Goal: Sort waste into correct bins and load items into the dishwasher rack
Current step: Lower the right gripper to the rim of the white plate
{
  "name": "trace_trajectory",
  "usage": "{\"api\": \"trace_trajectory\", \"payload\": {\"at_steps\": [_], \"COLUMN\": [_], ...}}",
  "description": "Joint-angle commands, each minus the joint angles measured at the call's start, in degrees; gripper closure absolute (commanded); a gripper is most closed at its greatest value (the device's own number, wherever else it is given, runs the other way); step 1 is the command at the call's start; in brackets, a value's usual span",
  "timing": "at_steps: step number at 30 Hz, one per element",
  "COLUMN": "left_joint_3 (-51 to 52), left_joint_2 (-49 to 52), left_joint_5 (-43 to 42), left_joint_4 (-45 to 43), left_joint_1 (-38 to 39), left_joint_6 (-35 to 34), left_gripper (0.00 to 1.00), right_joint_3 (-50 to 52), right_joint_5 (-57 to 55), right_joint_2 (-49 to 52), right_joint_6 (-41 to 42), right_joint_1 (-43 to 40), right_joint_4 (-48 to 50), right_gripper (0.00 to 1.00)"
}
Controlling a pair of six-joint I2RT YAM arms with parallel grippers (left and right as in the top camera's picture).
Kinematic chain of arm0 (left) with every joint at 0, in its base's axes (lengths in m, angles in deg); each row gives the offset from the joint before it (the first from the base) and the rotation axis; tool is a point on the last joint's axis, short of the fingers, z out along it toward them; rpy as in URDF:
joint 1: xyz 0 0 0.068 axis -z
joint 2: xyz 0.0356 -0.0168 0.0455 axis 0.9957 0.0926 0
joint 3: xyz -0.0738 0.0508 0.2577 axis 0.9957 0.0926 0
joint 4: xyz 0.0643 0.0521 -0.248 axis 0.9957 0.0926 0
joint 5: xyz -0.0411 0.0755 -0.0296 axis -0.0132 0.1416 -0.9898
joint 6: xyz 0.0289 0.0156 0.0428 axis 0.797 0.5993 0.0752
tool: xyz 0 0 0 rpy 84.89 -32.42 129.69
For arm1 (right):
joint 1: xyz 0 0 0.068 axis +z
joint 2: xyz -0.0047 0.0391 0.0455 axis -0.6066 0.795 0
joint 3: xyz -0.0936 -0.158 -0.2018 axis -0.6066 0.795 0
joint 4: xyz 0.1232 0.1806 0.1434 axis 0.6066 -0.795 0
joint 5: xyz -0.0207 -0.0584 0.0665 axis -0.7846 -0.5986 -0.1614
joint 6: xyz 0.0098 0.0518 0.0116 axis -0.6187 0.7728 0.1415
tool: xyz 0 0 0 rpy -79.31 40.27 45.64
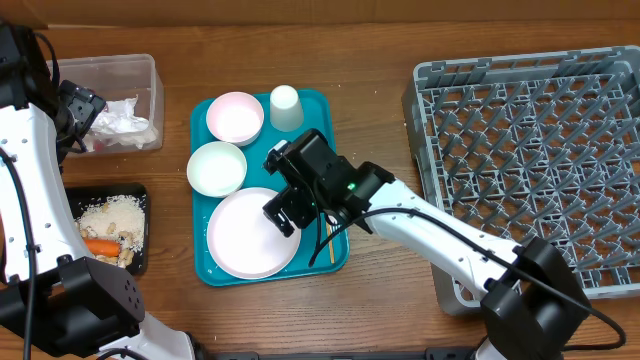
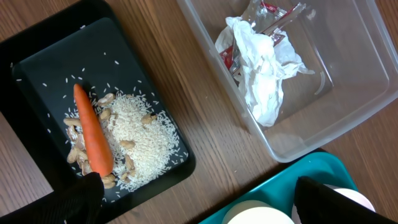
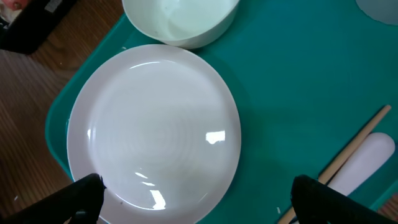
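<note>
The table (image 1: 380, 40) is brown wood with dark lines in it. Four things sit right on it. A clear tub (image 1: 157, 100) is at ten o'clock, near the far left corner. A flat black tray (image 1: 146, 230) is at eight o'clock, just in front of the tub, with a strip of bare wood between them. A teal tray (image 1: 318, 105) sits in the middle, a little to the left, close to both. A big grey rack (image 1: 425, 80) fills the three o'clock side, well apart from the teal tray.
</note>
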Motion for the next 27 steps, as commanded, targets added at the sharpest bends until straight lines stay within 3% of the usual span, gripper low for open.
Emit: {"api": "trace_trajectory", "payload": {"at_steps": [1, 10, 27], "left_joint_3": [-0.3, -0.3, -0.3], "left_joint_2": [-0.2, -0.2, -0.2], "left_joint_5": [1.2, 1.2, 1.2], "left_joint_4": [0.1, 0.1, 0.1], "left_joint_1": [-0.1, -0.1, -0.1], "left_joint_6": [0.7, 0.7, 0.7], "left_gripper": [0.0, 0.0, 0.0], "right_joint_3": [-5.8, -24.4, -24.6], "right_joint_5": [-1.2, -0.5, -0.5], "right_joint_2": [2.4, 15.9, 21.0], "right_joint_6": [1.5, 3.8, 3.8], "right_joint_1": [0.1, 0.0, 0.4], "right_joint_4": [-2.7, -22.8, -21.1], "right_gripper": [0.0, 0.0, 0.0]}}
